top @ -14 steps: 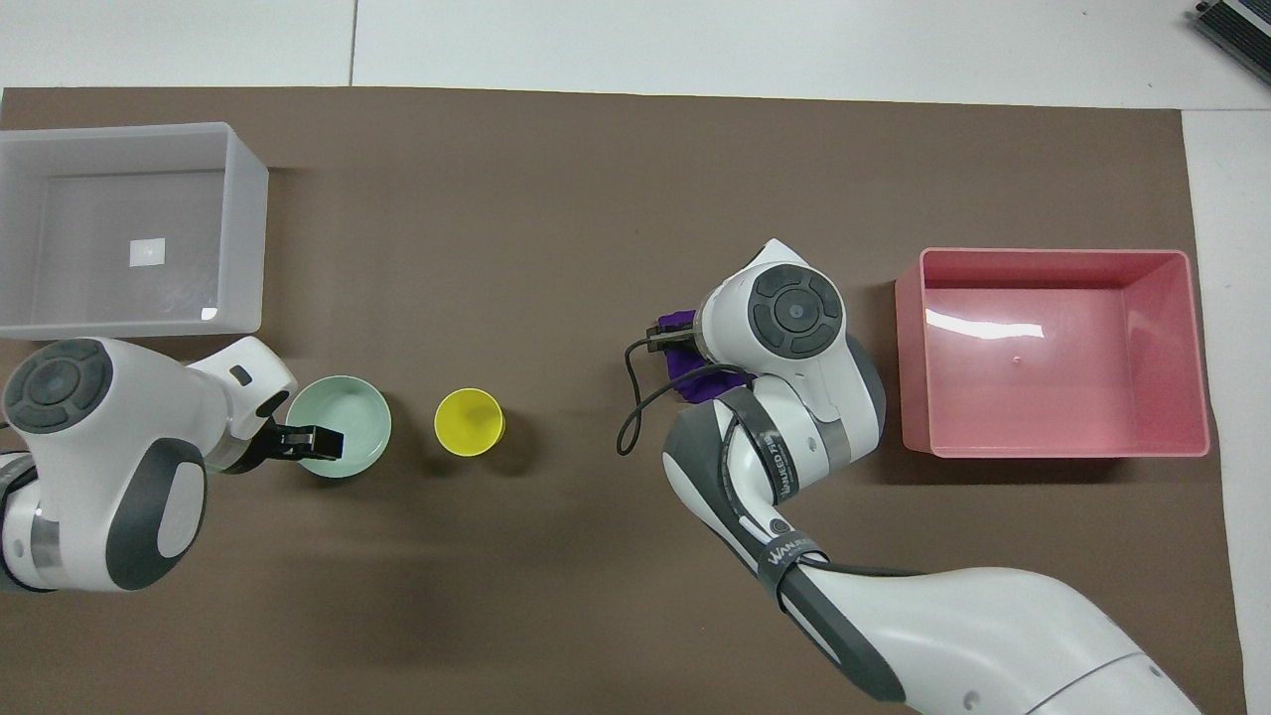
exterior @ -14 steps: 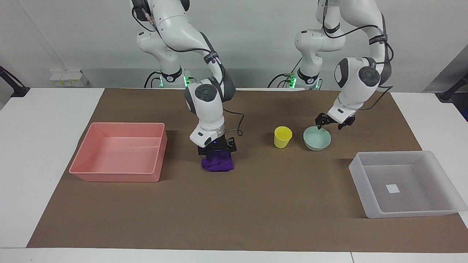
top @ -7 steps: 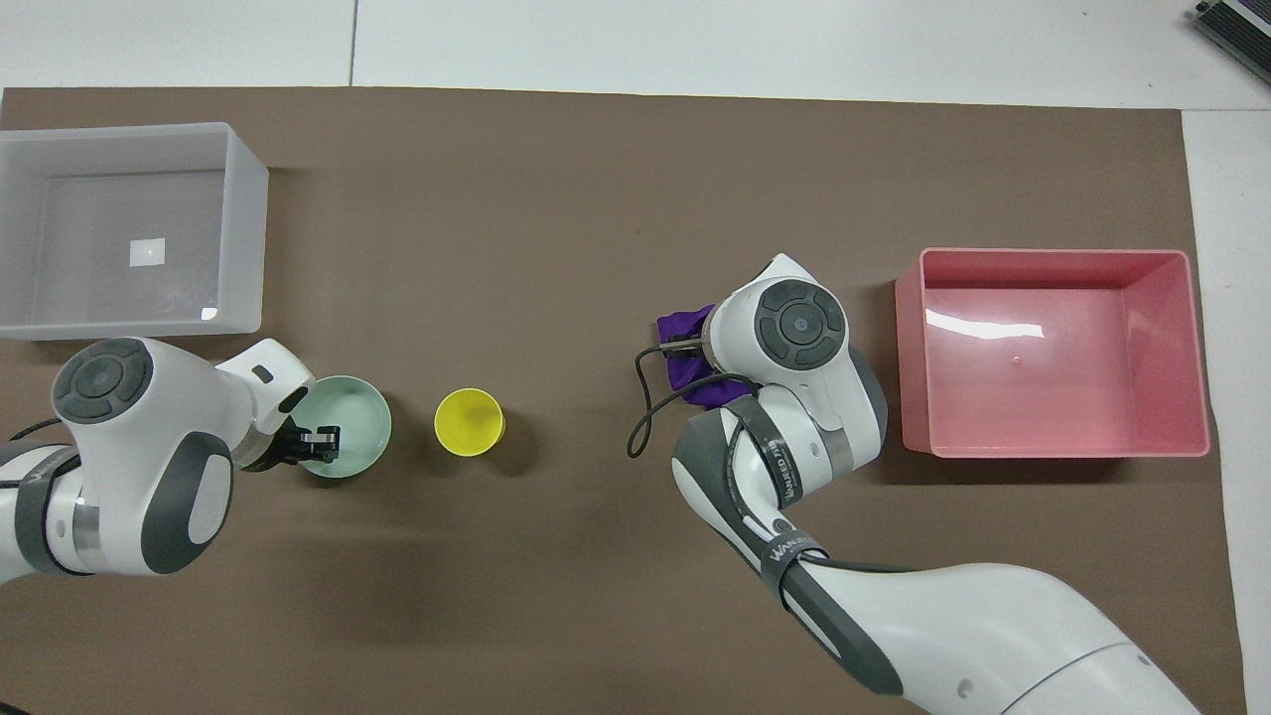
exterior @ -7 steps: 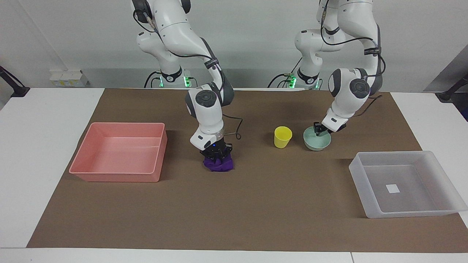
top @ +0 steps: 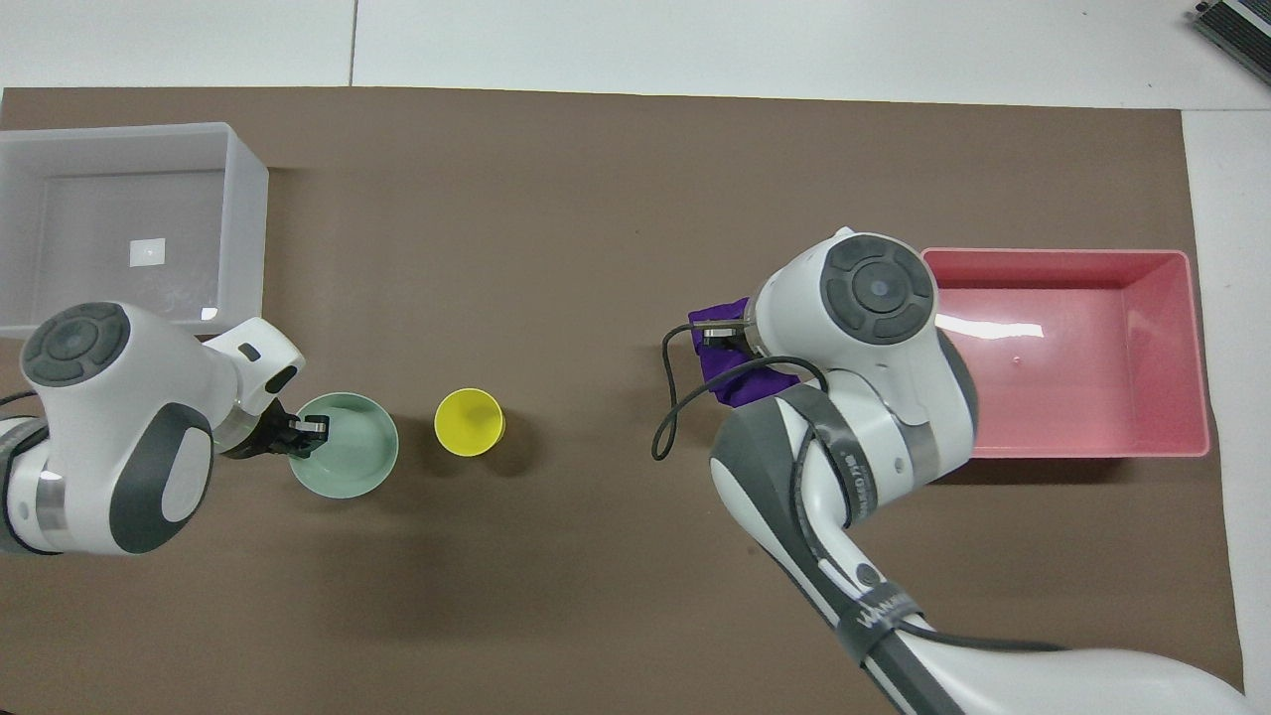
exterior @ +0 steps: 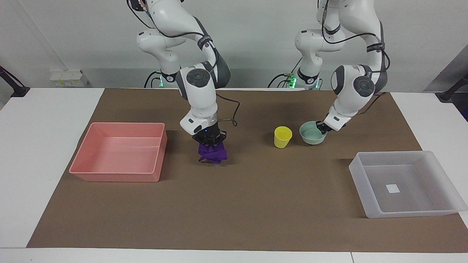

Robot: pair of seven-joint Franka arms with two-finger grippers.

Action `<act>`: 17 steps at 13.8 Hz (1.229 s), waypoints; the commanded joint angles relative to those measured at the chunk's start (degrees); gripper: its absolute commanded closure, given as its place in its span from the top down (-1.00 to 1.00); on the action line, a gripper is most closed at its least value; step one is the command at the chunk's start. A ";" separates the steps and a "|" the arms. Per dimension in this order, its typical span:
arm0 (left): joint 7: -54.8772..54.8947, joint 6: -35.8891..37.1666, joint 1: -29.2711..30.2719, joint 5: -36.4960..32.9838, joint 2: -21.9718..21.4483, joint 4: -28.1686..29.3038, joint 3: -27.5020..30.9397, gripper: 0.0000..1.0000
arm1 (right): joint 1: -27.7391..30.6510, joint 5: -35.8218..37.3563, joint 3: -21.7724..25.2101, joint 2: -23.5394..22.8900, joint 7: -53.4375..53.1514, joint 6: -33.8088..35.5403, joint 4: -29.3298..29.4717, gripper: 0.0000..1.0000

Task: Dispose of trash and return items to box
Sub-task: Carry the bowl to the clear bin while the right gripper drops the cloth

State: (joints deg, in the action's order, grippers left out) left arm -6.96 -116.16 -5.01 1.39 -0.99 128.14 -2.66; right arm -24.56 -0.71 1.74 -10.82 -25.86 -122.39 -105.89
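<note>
My right gripper (exterior: 209, 140) is shut on the purple cloth wad (exterior: 212, 154), which hangs from it just above the brown mat, beside the pink tray. In the overhead view the cloth (top: 730, 365) shows partly under the right wrist. My left gripper (exterior: 323, 127) is shut on the rim of the mint-green bowl (exterior: 311, 133) and holds it slightly tilted, on the mat. The overhead view shows the bowl (top: 348, 459) and the left gripper (top: 303, 430). The yellow cup (exterior: 282, 137) stands upright on the mat beside the bowl (top: 469, 422). The translucent box (exterior: 357, 172) lies empty toward the left arm's end (top: 244, 238).
The pink tray (exterior: 117, 176) lies empty toward the right arm's end of the table (top: 1053, 449). The brown mat (exterior: 256, 204) covers most of the table. The box lies farther from the robots than the bowl and cup.
The right gripper came down, shut on the purple cloth and lifted it toward the pink tray. The left gripper dropped onto the bowl's rim and shut on it.
</note>
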 commanded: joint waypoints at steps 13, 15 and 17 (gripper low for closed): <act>25.66 18.62 16.87 -0.95 27.33 -52.70 1.17 -1.00 | 28.60 3.87 -0.69 8.45 27.00 -6.09 -13.88 -1.00; 29.27 11.01 18.54 -0.95 30.68 -53.52 1.17 -1.00 | 29.39 3.87 -0.69 6.62 27.00 -9.96 -16.00 -1.00; 30.33 5.89 19.69 -0.95 34.10 -53.60 1.17 -1.00 | 29.92 3.87 -0.69 5.03 26.91 -12.60 -16.45 -0.61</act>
State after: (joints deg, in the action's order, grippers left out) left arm 21.84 -107.18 13.91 0.92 29.08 77.43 -1.10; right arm 3.76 2.58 2.01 -5.32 0.51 -132.42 -121.29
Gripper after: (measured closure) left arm 0.965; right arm 0.907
